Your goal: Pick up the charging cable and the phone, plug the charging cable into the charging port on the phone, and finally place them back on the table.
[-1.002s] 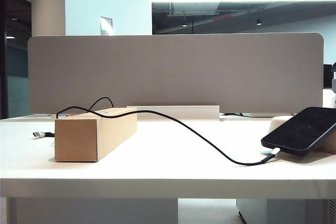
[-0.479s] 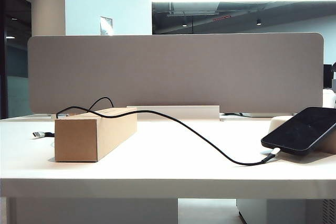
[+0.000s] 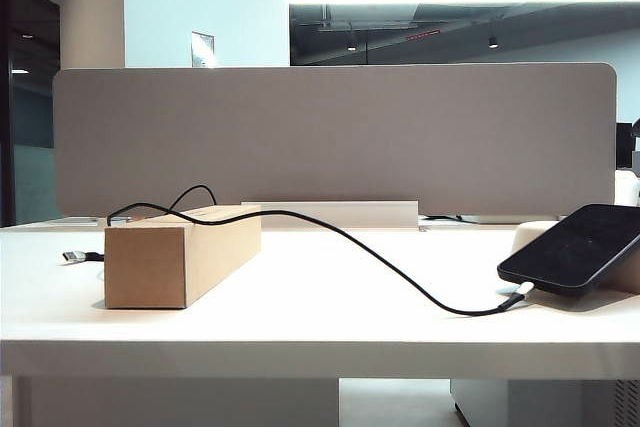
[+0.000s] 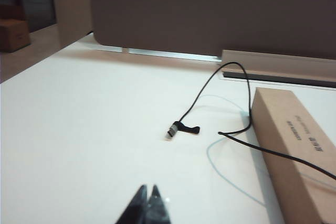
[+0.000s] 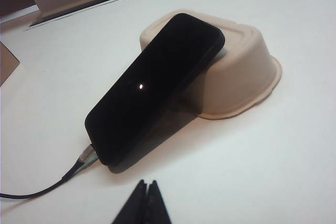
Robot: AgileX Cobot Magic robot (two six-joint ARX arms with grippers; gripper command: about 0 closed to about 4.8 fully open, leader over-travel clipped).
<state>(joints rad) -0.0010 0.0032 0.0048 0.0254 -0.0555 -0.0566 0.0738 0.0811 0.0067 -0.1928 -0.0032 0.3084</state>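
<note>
At right of the exterior frame the phone (image 3: 578,247) leans on a beige tray (image 5: 241,72), charging cable (image 3: 380,262) plugged in, trailing over the cardboard box (image 3: 180,252) on the worktop (image 3: 320,322). Left claw (image 4: 147,205) and right claw (image 5: 145,203) hover clenched, empty.

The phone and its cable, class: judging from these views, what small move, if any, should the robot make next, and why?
Probably none but keeping clear. The charging cable looks plugged into the phone, which leans on the beige tray on the table; the left hand and right hand are shut, holding nothing.
</note>
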